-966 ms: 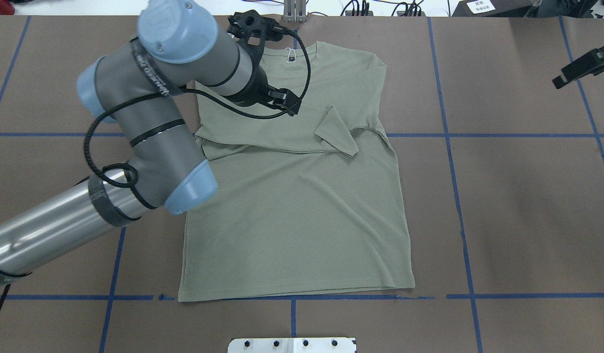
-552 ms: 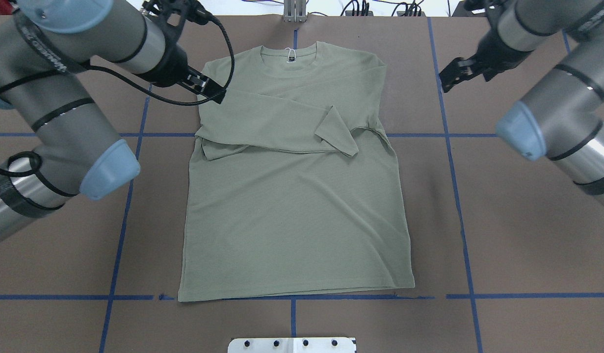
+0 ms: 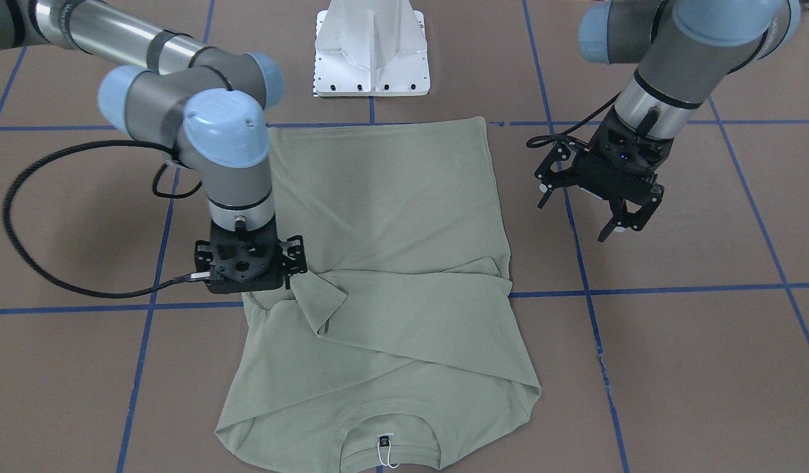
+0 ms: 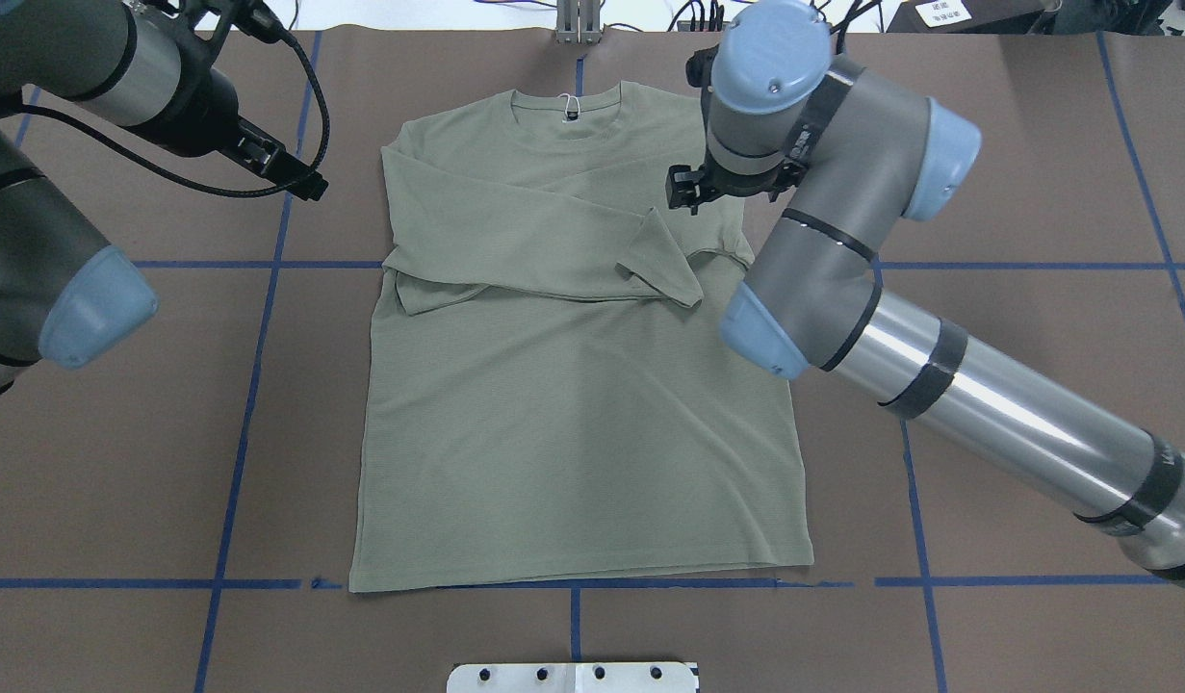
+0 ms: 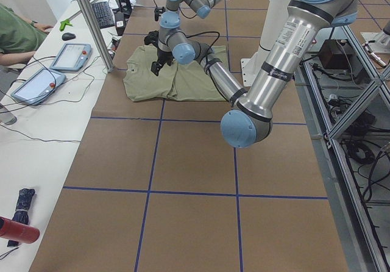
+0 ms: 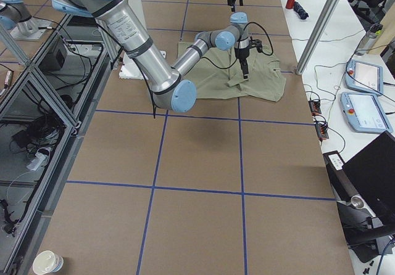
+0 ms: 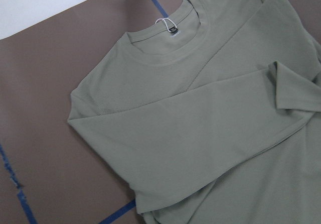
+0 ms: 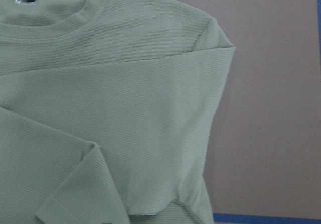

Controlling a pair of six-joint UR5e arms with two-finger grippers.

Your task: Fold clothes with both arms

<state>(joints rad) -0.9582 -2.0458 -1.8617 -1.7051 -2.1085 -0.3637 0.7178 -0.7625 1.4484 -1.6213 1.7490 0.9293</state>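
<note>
Two sleeves (image 4: pixel 534 241) lie folded across the shirt (image 4: pixel 573 433). My left gripper (image 3: pixel 573 220) hangs spread beside it. My right gripper (image 3: pixel 250 266) is over its shoulder, open and empty. Next, likely: my right gripper pinches a folded sleeve's cuff end.

Brown table (image 4: pixel 1035 289) divided into a grid by blue tape lines (image 4: pixel 1035 581), with a white metal pedestal (image 3: pixel 371 52) standing on it. An aluminium frame post (image 5: pixel 92 25) rises at the table's long edge. Beside it, a white side table (image 5: pixel 36 138) carries two tablet-like pendants (image 5: pixel 70 55), a keyboard (image 5: pixel 105 14) and loose cables. A paper cup (image 6: pixel 47 262) stands near one corner. Lighting is even and diffuse.
</note>
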